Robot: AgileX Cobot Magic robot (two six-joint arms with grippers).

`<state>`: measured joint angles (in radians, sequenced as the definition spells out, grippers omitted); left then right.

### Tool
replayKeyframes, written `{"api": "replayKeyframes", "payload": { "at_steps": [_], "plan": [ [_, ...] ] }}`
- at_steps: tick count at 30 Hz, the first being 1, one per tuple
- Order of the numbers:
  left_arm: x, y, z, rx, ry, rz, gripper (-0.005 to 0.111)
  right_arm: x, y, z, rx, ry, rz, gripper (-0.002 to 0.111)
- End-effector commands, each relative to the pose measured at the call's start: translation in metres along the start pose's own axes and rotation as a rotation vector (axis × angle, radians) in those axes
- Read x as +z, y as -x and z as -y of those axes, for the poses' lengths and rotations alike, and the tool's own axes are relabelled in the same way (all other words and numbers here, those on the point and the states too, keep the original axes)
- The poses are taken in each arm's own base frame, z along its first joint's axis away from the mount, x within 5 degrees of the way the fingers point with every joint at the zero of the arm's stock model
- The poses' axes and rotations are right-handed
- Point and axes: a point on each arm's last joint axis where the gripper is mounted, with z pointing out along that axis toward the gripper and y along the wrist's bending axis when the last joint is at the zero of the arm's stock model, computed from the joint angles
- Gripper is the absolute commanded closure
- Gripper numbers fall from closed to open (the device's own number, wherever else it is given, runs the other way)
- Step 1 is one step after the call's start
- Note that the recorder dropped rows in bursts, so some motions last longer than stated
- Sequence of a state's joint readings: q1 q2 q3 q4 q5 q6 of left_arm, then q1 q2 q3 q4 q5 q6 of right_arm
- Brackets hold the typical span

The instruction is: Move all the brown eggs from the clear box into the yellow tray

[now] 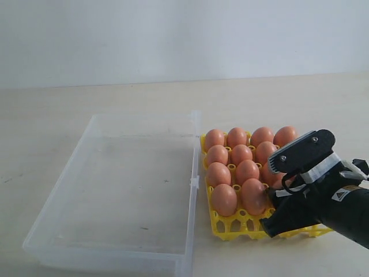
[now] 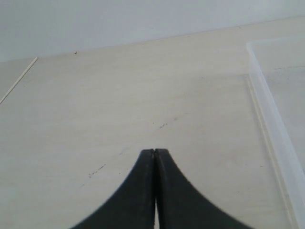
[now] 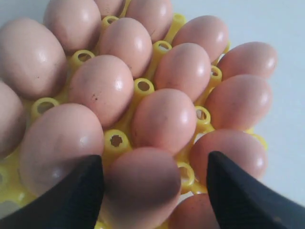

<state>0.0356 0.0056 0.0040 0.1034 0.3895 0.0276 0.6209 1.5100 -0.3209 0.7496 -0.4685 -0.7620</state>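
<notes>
Eggs [image 1: 239, 154] sit packed in the tray [image 1: 230, 229], right of centre in the exterior view, just beside the box [image 1: 127, 184], which shows no egg inside. Right gripper [image 3: 155, 188] low over the tray's lower-right part, fingers [image 3: 76, 195] spread either side of the front egg [image 3: 143, 181]; whether they touch it is unclear. Left gripper [image 2: 155, 160] pressed together over bare table [image 2: 95, 95]. Risk, as I judge it: the fingers sit tight among neighbouring eggs. A crooked lift or sideways drift could knock one from its cup, crack a shell, or drag the tray.
</notes>
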Motion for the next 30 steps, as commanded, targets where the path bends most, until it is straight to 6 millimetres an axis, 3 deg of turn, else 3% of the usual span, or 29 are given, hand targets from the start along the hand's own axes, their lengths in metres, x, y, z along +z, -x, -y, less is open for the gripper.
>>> {"api": "replayKeyframes", "payload": {
  "at_steps": [1, 4, 6, 9, 17, 23, 25, 30],
  "plan": [
    [-0.001, 0.002, 0.0, -0.006, -0.005, 0.019, 0.107, -0.005, 0.004, 0.004, -0.006, -0.014, 0.03, 0.047],
    [-0.001, 0.002, 0.0, -0.006, -0.005, 0.019, 0.107, -0.019, 0.013, 0.012, -0.018, -0.049, 0.081, 0.056],
    [-0.001, 0.002, 0.0, -0.006, -0.005, 0.019, 0.107, -0.033, 0.02, 0.019, -0.022, -0.081, 0.126, 0.073],
    [-0.001, 0.002, 0.0, -0.006, -0.005, 0.019, 0.107, -0.052, 0.032, 0.026, -0.029, -0.102, 0.236, 0.108],
    [-0.001, 0.002, 0.0, -0.006, -0.005, 0.019, 0.107, -0.08, 0.049, 0.036, -0.237, -0.184, 0.412, 0.107],
    [-0.001, 0.002, 0.0, -0.006, -0.005, 0.019, 0.107, -0.105, 0.065, 0.028, -0.097, -0.026, 0.663, 0.104],
    [-0.001, 0.002, 0.0, -0.006, -0.005, 0.019, 0.107, -0.111, 0.061, 0.032, 0.015, 0.006, 0.689, 0.104],
    [-0.001, 0.002, 0.0, -0.006, -0.005, 0.019, 0.107, -0.118, 0.031, 0.047, -0.075, -0.079, 0.702, 0.104]
  ]
}}
